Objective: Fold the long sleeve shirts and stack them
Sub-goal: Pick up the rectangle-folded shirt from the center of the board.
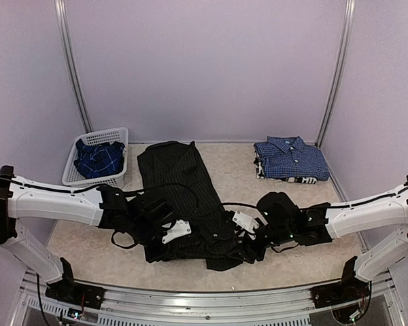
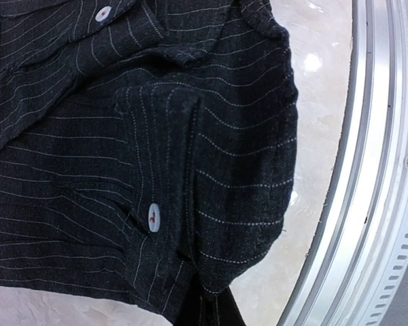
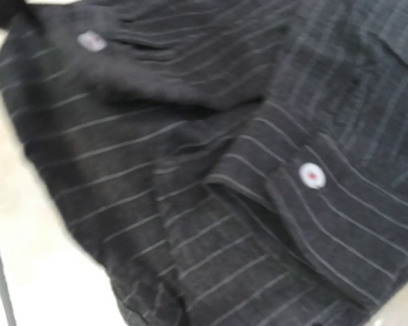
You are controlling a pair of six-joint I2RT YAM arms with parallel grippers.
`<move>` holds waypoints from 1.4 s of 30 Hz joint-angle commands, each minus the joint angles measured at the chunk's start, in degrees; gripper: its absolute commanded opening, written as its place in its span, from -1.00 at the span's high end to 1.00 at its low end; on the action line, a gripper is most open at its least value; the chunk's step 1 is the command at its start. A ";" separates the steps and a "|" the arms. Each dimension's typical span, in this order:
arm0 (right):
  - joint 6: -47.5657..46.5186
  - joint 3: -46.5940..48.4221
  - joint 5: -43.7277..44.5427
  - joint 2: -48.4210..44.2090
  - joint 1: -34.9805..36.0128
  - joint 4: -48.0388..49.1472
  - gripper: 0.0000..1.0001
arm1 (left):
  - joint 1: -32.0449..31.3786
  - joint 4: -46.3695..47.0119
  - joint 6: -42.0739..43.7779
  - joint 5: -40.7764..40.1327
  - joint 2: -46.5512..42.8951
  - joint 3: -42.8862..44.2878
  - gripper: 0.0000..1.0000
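1. Your left tool [image 1: 178, 231] sits low over the near-left part of the black pinstriped shirt [image 1: 180, 183], right at the cloth. From above its tips merge with the dark fabric, so you cannot tell whether they are apart, together or clamped on the shirt.
2. Your left wrist view is filled with pinstriped cloth. It shows a folded edge and a pale button [image 2: 153, 216], with the pale tabletop [image 2: 316, 136] and a metal rail [image 2: 387, 176] to the right of them.
3. Your right tool [image 1: 243, 221] is at the near-right edge of the same shirt, also down at the cloth. You cannot tell its opening either.
4. Your right wrist view is blurred. It shows overlapping layers of the shirt and a banded end carrying a white button [image 3: 311, 174].
5. The black shirt lies in the middle of the tabletop, running from far centre toward the near edge. It is rumpled at the near end, between the two tools.
6. The blue-and-white checked shirt [image 1: 290, 157] lies folded at the far right with its collar showing, well apart from both tools.
7. The darker blue plaid shirt [image 1: 99, 158] is bunched inside the white lattice basket [image 1: 120, 133] at the far left.
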 commanded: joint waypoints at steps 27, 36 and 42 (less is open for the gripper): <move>-0.47 3.20 10.35 14.18 7.05 -1.25 -0.21 | 6.12 -2.53 1.27 7.12 3.01 1.61 1.00; 1.54 3.18 11.33 15.52 8.34 -1.63 0.56 | 6.12 -2.09 1.70 8.20 1.91 1.46 1.00; 2.25 2.72 7.66 10.70 8.63 -3.53 1.00 | 6.15 -1.64 2.37 9.43 1.19 1.06 1.00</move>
